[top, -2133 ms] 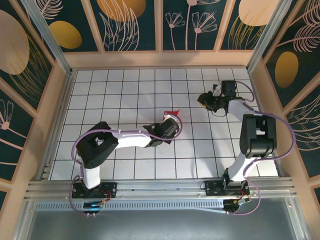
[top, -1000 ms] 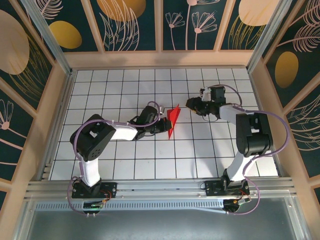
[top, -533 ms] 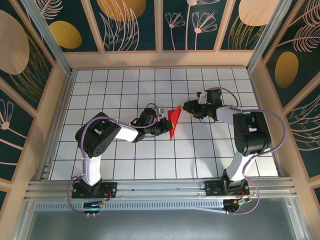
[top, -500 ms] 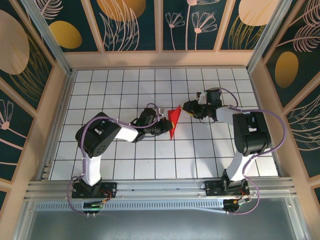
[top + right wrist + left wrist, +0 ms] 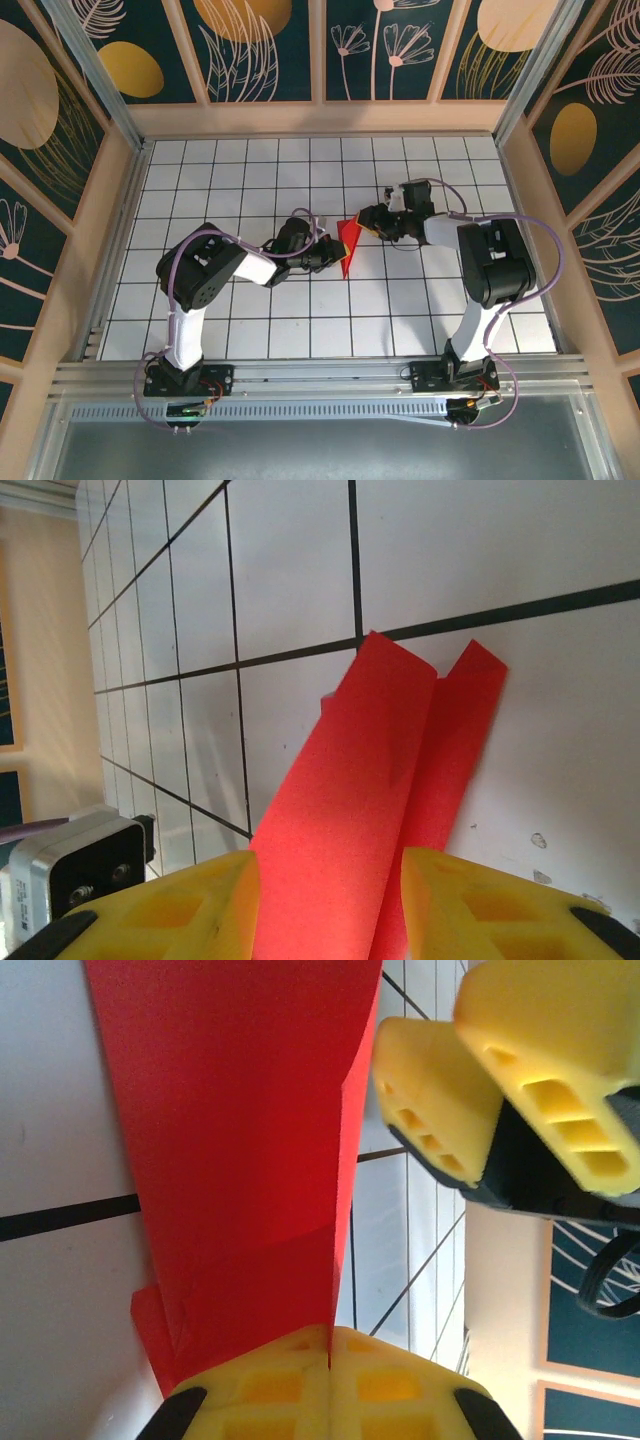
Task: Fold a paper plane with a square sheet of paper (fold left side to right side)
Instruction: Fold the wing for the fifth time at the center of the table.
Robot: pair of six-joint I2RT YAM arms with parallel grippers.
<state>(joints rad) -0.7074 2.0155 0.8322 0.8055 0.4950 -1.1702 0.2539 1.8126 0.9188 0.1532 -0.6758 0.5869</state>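
The paper plane (image 5: pixel 347 243) is a slim bright red folded strip standing on edge near the middle of the grid table. My left gripper (image 5: pixel 328 252) is shut on its near end; in the left wrist view the yellow pads (image 5: pixel 270 1380) meet on the red fold (image 5: pixel 240 1140). My right gripper (image 5: pixel 368 222) comes in from the right, open. Its yellow fingers (image 5: pixel 432 1110) hang just beside the paper's top edge. In the right wrist view the red strip (image 5: pixel 370 780) runs up between the two spread fingers of that gripper (image 5: pixel 330 865), with a second flap beside it.
White grid table (image 5: pixel 250 180) with wood-framed patterned walls (image 5: pixel 110 220) on the far, left and right sides. The left arm's elbow (image 5: pixel 195 275) sits to the left, the right arm's elbow (image 5: pixel 495 265) to the right. An aluminium rail (image 5: pixel 320 375) runs along the near edge.
My right gripper has slid left toward the paper and now straddles its far end. My left gripper has kept its hold, turning a long way round.
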